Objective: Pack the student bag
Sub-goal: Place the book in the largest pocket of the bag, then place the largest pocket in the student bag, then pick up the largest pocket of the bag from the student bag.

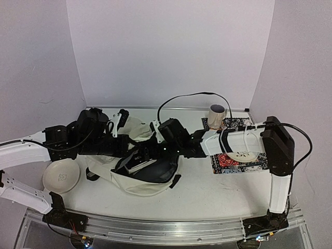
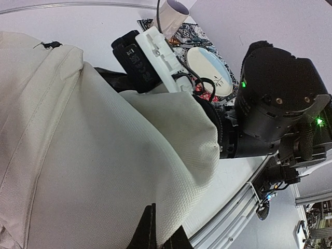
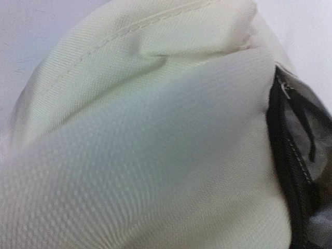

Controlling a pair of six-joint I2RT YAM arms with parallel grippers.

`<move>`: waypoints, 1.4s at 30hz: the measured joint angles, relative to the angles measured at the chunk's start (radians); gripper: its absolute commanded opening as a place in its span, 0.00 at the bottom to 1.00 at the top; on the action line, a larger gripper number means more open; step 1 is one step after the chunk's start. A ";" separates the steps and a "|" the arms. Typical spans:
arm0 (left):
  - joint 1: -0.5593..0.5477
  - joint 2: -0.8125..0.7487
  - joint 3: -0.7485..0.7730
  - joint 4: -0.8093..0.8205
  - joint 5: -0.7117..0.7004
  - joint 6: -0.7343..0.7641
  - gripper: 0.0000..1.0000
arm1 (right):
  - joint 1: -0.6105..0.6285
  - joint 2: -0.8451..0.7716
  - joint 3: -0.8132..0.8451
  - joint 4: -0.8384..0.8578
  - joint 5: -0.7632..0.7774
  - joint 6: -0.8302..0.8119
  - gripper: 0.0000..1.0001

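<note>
Starting at the lower left of the top view, there's a white bowl point(image 1: 61, 175) sitting just beside the bag. Your left gripper point(image 1: 120, 120) is pinched together on the cream fabric at the upper edge of the student bag point(image 1: 140, 185). The bag slumps mid-frame with its dark mouth gaping.

Your right gripper point(image 1: 155, 129) is nosed in at that opening from the other side. Its wrist view is nothing but cloth and a strip of black zipper point(image 3: 282, 155), so I can't tell if its 2 fingers are apart or together.

Further right is the patterned mat point(image 1: 228, 165) with a plate point(image 2: 207, 62) on it, and a cup point(image 1: 217, 113) at its upper end.

My take: lift that flap high with the left (no yanking, the fabric looks floppy). Get the mouth spread wide before anything goes in.
</note>
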 measured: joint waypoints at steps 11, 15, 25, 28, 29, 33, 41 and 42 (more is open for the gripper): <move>-0.003 0.022 -0.056 0.036 0.054 0.013 0.22 | 0.002 -0.188 -0.216 -0.084 0.065 -0.144 0.98; -0.009 0.052 -0.063 0.041 0.078 0.032 0.43 | -0.008 -0.269 -0.275 -0.144 0.099 -0.191 0.98; -0.007 0.071 0.031 -0.009 -0.018 0.113 0.68 | -0.133 -0.367 -0.302 -0.218 0.116 -0.285 0.97; 0.009 0.126 0.107 -0.026 -0.064 0.143 0.71 | -0.172 -0.366 -0.287 -0.236 0.109 -0.314 0.95; 0.017 0.152 0.131 -0.029 -0.076 0.155 0.72 | -0.178 -0.365 -0.279 -0.240 0.104 -0.322 0.94; 0.059 0.281 0.220 -0.039 -0.104 0.198 0.74 | -0.200 -0.336 -0.214 -0.242 0.076 -0.343 0.87; 0.139 0.504 0.323 -0.055 -0.138 0.277 0.78 | -0.218 -0.158 -0.061 -0.240 -0.020 -0.374 0.52; 0.145 0.518 0.329 -0.056 -0.144 0.284 0.78 | -0.218 -0.136 -0.045 -0.243 -0.034 -0.377 0.49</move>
